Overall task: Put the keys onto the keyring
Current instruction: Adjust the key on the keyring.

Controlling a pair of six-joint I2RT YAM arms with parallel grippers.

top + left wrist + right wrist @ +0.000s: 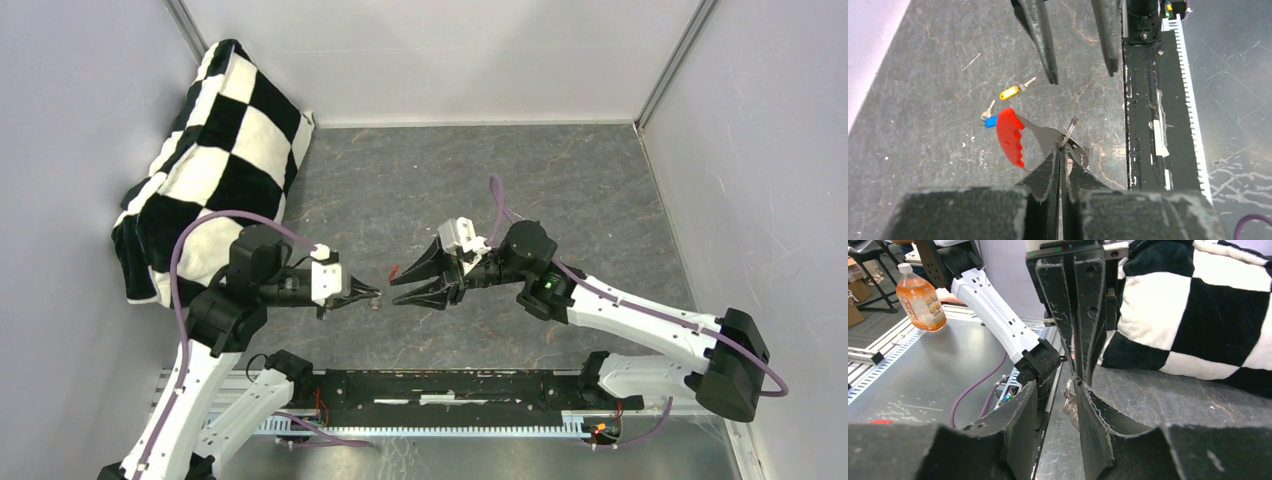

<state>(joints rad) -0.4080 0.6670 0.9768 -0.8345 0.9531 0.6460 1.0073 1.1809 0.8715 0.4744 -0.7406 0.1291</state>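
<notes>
We see the L arm (195, 375) bent at the elbow, its forearm reaching right. The L gripper (372, 293) sits over mid-table, clamped tight on the thin metal loop of the red keyring (1009, 135). The R arm (650, 320) comes in from the near R corner. The R gripper (395, 290) faces the L one tip to tip, fingers spread, nothing in them.

Counts, L to R:
- 1 chequered cushion (215, 150) at the far L corner.
- 1 keyring.
- 2 loose on the table (560, 200) near it: blue-cap key (990, 120) and yellow-cap key (1010, 92), neither gripped.
- 1 orange bottle (920, 295), off-table.
</notes>
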